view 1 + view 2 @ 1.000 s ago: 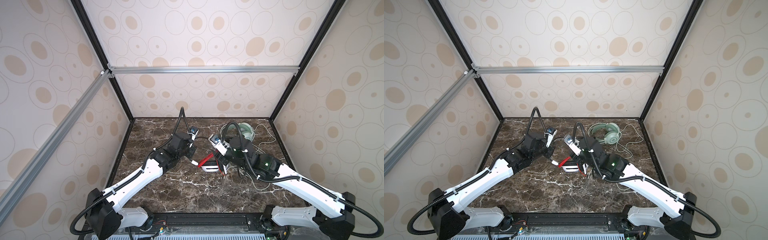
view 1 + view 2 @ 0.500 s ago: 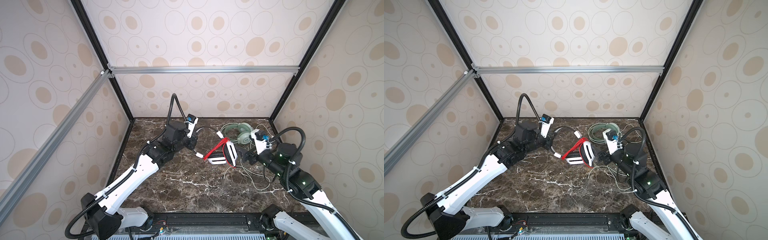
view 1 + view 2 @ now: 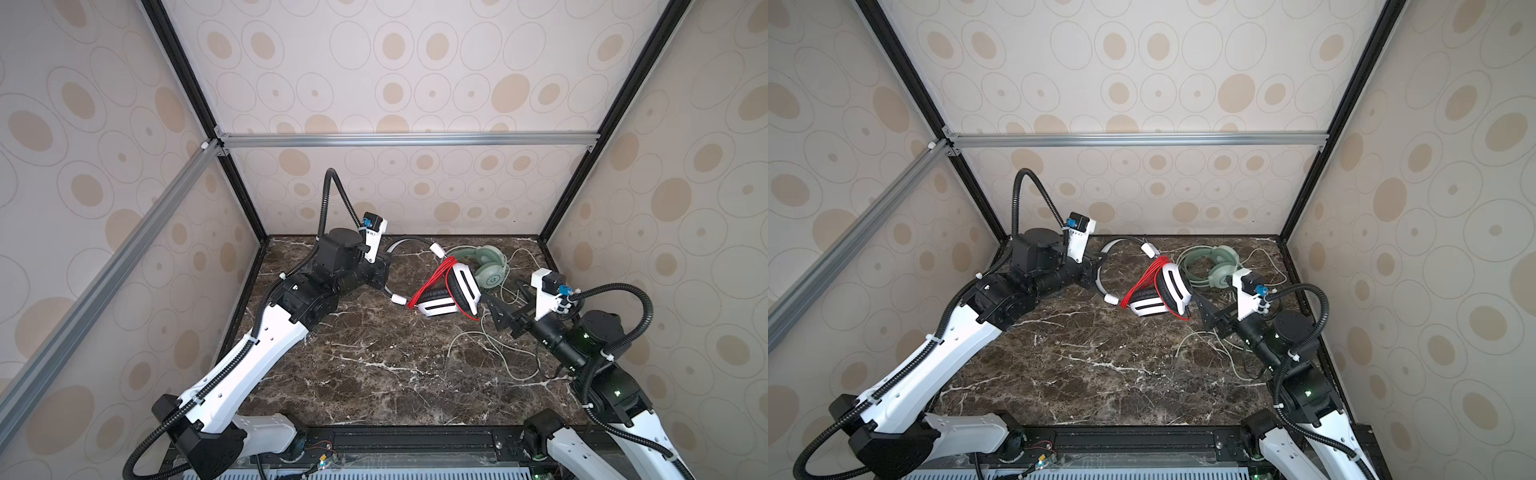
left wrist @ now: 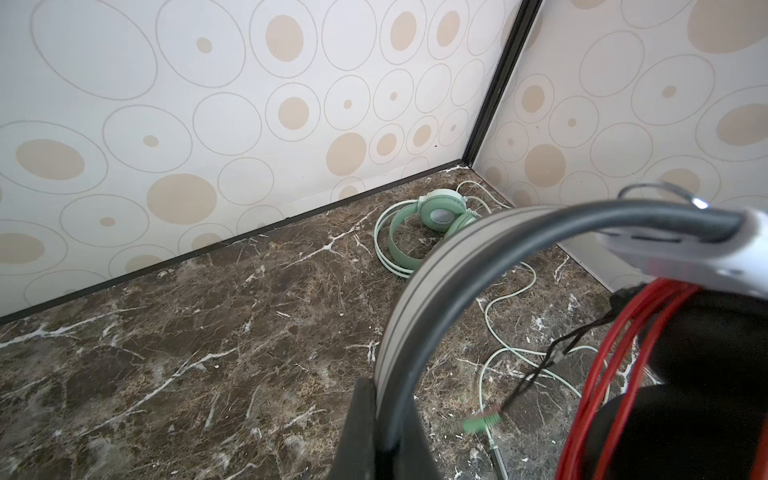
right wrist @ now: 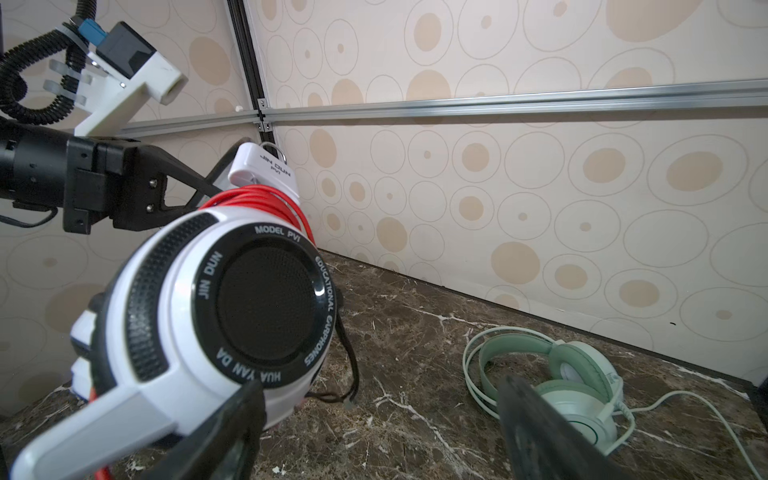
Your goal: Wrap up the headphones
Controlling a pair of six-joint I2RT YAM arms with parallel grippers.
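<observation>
Left wrist view shows us the left tool (image 4: 388, 415) closed tight on the headband of the white over-ear headset with black ear pads (image 4: 436, 270). In both top views this headset (image 3: 463, 291) is near the middle of the dark brown marble surface (image 3: 374, 374). Its band points toward the left arm and its two ear cups toward the right arm. The cups do not touch the surface; they hang well above it. The thin red cord (image 3: 432, 278) is wound in several turns around the headset. In the right wrist view these red turns (image 5: 257, 197) lie where the band joins the round cup. The right tool (image 5: 382, 436) has its jaws wide apart and holds nothing; it is just beside that cup. The mint-green over-ear headset (image 3: 488, 266) lies flat on the surface near the back right corner, behind the white one. Its pale whitish cord (image 3: 490, 349) is loose and makes wide loops on the surface in front of the right arm.
</observation>
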